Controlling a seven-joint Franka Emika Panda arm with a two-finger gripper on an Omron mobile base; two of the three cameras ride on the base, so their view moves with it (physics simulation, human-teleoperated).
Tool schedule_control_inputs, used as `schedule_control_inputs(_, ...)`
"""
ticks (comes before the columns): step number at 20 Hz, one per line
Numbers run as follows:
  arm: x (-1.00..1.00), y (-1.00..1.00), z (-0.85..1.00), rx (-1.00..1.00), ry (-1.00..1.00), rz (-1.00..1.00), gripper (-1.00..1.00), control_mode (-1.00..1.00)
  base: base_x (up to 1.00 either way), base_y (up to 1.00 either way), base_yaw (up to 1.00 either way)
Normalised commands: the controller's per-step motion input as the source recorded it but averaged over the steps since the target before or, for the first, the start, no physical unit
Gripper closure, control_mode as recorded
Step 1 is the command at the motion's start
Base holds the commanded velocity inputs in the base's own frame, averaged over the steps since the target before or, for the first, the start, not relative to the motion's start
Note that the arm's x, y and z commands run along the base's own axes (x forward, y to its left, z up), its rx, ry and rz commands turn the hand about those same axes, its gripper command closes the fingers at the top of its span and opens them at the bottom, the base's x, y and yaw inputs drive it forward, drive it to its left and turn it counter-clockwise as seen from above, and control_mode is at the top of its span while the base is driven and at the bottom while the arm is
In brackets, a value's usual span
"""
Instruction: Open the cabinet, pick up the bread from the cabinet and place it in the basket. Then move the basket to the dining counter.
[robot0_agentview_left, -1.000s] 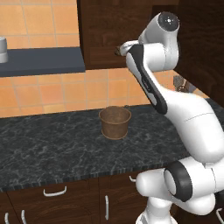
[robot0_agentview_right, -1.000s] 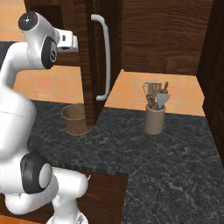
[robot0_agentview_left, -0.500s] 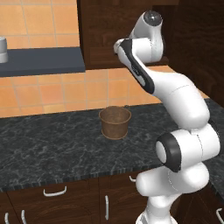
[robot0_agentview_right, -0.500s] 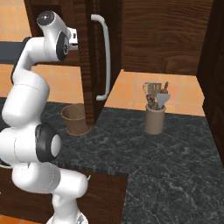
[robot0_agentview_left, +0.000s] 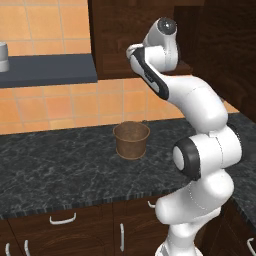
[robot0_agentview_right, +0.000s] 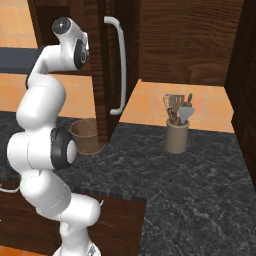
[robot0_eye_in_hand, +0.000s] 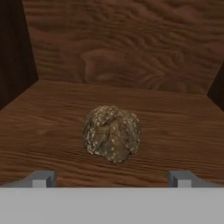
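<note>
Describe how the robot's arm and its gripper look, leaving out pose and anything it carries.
The arm is glossy white, built of rounded, bulbous segments, with dark grey to black rings and caps at the joints and a dark strip along one upper link. No cables or markings can be made out. The gripper has two small, blocky grey finger tips.

Left base view: from behind the white arm (robot0_agentview_left: 195, 120) on its left, looking forward and down over the black marbled stone counter (robot0_agentview_left: 55, 170) toward the orange tiled wall (robot0_agentview_left: 60, 102). Right base view: behind on the right, same counter (robot0_agentview_right: 200, 185), facing the tall dark-brown wood cabinet (robot0_agentview_right: 190, 40). Both share the arm (robot0_agentview_right: 45, 125), the counter and the small round brown basket (robot0_agentview_left: 132, 140) (robot0_agentview_right: 85, 136). Hand view: close, inside the cabinet, looking along the wooden shelf (robot0_eye_in_hand: 43, 127) at the rounded brown seeded bread (robot0_eye_in_hand: 112, 133) and back wall.
</note>
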Motion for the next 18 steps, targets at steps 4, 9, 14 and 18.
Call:
schedule_control_inputs(4,0.41,0.05,0.05,0.0,0.0,0.0,-1.0,-1.0,0.0,0.0,0.0)
schedule_control_inputs(9,0.33,0.02,-0.04,0.0,0.0,0.0,-1.0,-1.0,0.0,0.0,0.0)
schedule_control_inputs(14,0.24,0.03,-0.16,0.0,0.0,0.0,-1.0,-1.0,0.0,0.0,0.0)
schedule_control_inputs(18,0.24,0.02,-0.17,0.0,0.0,0.0,-1.0,-1.0,0.0,0.0,0.0)
